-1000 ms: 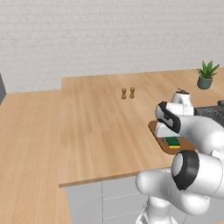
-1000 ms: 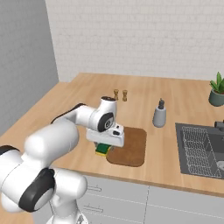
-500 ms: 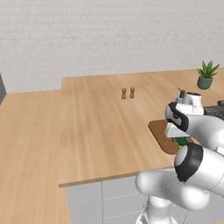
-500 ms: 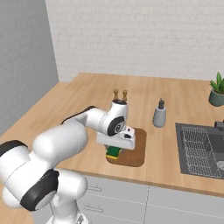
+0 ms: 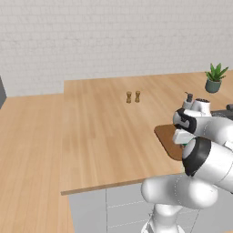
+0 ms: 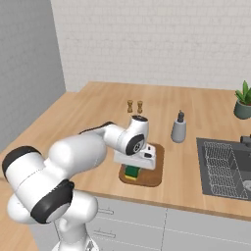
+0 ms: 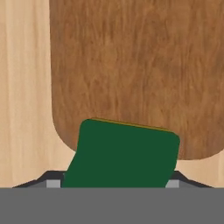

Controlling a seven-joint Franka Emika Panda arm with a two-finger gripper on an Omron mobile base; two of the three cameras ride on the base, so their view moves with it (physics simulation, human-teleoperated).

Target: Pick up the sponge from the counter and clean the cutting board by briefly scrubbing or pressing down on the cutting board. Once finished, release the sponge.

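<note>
The sponge (image 7: 124, 153) is seen nearest in the hand view, held between the two finger tips of the gripper (image 6: 131, 171), which are closed against its sides. Its green top faces the camera, and a thin yellow edge is visible along its far side. The block appears intact and slightly tilted relative to the board edge.

In the right base view, the sponge (image 6: 131, 172) is located under the hand, at the near end of the cutting board (image 6: 153, 174). Whether it is pressed onto the board or held just above it cannot be told.

Progress is judged as follows: the pick-up from the counter (image 6: 93, 108) is complete, and the sponge has been brought over the board. The scrubbing or pressing step is judged to be in hand or about to begin. The release of the sponge is not yet done.

The cutting board (image 7: 135, 65) is shown as a flat reddish-brown slab with rounded corners and a visible grain, darker than the light plank worktop.

Farther back, a soap dispenser (image 6: 179, 128) is placed on the counter, well apart from the board.
</note>
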